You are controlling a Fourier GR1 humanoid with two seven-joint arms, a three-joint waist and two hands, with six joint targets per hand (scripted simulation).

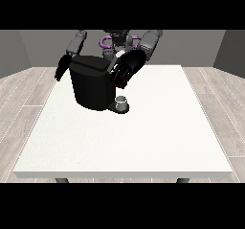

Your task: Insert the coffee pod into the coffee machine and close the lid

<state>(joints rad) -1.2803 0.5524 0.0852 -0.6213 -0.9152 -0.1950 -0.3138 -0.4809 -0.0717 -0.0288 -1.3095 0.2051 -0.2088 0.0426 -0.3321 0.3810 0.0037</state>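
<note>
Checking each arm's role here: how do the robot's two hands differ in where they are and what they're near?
The hand at the view's right is raised against the top of the coffee machine, at its lid; the hand at the view's left hangs beside the machine's far edge, lower and apart from the lid. Both are black.

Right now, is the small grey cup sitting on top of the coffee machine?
No. The cup stands low on the machine's base, in front of the coffee machine, not on its top.
</note>
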